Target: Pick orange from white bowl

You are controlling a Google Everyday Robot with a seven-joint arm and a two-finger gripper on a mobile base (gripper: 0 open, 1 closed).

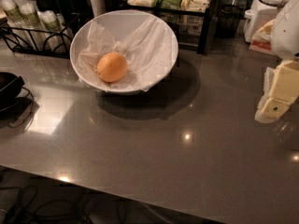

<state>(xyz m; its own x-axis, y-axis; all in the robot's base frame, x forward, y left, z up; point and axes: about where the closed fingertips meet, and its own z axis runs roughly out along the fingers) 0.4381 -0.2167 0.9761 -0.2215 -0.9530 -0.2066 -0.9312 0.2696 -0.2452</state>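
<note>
Near edge: dark cables [28,209] lie on the floor below the front lip of the glossy grey-brown countertop [154,171]. Small bright light spots reflect off the bare surface.

Right side, mid-depth: pale cream, blocky two-finger gripper [276,99] hangs over the countertop at the right border, pointing down and slightly left. Only partly in view; whether it is set wide or narrow cannot be told. It holds nothing visible. The white rounded arm shell [287,27] rises above it and leaves the view at upper right. Gripper sits well apart from the bowl, nearer the front edge.

Left side, mid-depth: small black dish [7,84] on a thin wire stand, cut off by the left border.

Centre, farther back: large, shallow round white bowl [170,41], tilted toward the camera, lined with crinkled white paper [145,45]. Smooth, slightly oval orange fruit [112,66] rests on the paper, low and left of the bowl's centre.

Behind: black wire rack [28,36] with pale bottles at left; dark shelf [187,10] of packets at centre.
</note>
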